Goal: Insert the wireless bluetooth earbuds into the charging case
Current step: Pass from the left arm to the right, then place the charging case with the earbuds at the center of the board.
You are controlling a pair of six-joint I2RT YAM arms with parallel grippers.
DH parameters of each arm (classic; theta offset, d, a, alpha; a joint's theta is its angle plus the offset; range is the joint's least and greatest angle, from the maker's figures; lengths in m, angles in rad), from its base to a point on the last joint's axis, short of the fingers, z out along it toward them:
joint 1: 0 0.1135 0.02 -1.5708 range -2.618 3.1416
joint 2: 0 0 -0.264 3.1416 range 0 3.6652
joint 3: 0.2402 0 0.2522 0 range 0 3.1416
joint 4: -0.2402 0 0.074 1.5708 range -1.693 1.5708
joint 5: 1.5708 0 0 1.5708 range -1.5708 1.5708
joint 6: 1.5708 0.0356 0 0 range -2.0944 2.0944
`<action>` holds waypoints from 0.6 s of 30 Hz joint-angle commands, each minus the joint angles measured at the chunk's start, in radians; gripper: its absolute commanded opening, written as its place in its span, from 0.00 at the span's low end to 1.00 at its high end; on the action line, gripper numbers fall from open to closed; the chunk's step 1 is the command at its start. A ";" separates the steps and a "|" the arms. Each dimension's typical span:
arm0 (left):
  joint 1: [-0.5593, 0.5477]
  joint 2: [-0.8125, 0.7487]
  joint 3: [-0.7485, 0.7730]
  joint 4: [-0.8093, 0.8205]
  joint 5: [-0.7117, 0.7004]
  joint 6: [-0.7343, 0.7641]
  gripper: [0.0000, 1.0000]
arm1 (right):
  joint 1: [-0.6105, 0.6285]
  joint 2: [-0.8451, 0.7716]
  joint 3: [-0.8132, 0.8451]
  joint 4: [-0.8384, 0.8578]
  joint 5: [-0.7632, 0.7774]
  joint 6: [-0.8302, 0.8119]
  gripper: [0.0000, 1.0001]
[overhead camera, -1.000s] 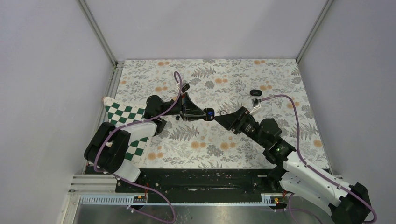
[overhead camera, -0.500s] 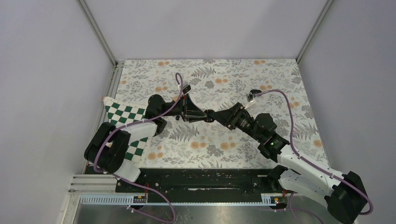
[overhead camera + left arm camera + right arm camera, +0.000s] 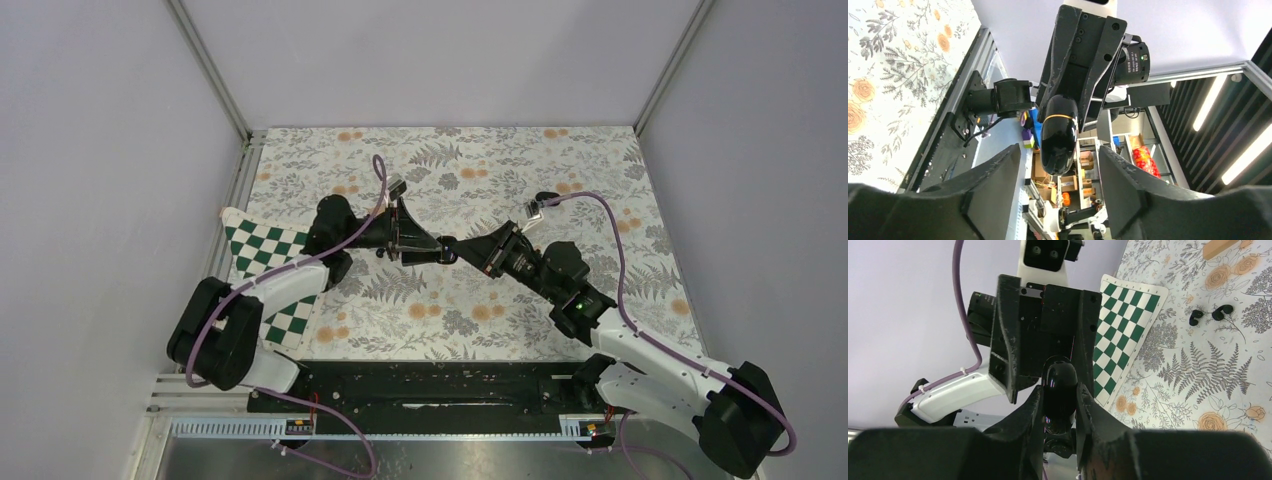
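The charging case (image 3: 1060, 380), a glossy black pebble, hangs above the middle of the table where the two arms meet (image 3: 447, 247). My right gripper (image 3: 1060, 395) is shut on it, both fingers pressed against its sides. My left gripper (image 3: 1060, 165) is open; its fingers stand either side of the case (image 3: 1059, 131) with a clear gap on each side. Two tiny black earbuds (image 3: 1194, 316) (image 3: 1220, 312) lie close together on the floral table cover, to the right of the checkered cloth.
A green-and-white checkered cloth (image 3: 262, 245) lies at the table's left edge under the left arm. A small tan piece (image 3: 1218, 247) sits on the floral cover beyond the earbuds. Grey walls close in the table on three sides.
My right gripper has moved left onto the case and shut on it. My left gripper, which was shut on the case, has opened and let it go.
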 commanded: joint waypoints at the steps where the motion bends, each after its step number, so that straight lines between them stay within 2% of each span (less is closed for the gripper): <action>1: -0.005 -0.097 0.103 -0.315 -0.006 0.227 0.68 | 0.003 -0.003 0.013 0.048 -0.002 -0.009 0.02; 3: -0.004 -0.129 0.152 -0.523 -0.046 0.391 0.80 | 0.004 -0.007 0.008 0.048 0.002 -0.008 0.00; 5: -0.004 -0.148 0.187 -0.668 -0.070 0.471 0.94 | 0.003 -0.011 0.007 0.040 0.010 -0.009 0.00; 6: -0.004 -0.154 0.198 -0.711 -0.079 0.495 0.98 | 0.002 -0.017 0.005 0.026 0.021 -0.014 0.00; 9: 0.014 -0.170 0.250 -0.939 -0.153 0.634 0.99 | 0.002 -0.058 0.009 -0.095 0.096 -0.061 0.00; 12: 0.055 -0.206 0.301 -1.198 -0.369 0.793 0.99 | -0.018 -0.133 0.008 -0.292 0.238 -0.130 0.00; 15: 0.105 -0.244 0.289 -1.299 -0.515 0.835 0.99 | -0.100 -0.198 -0.012 -0.479 0.346 -0.165 0.00; 18: 0.136 -0.256 0.253 -1.335 -0.601 0.848 0.99 | -0.242 -0.209 -0.038 -0.569 0.346 -0.185 0.00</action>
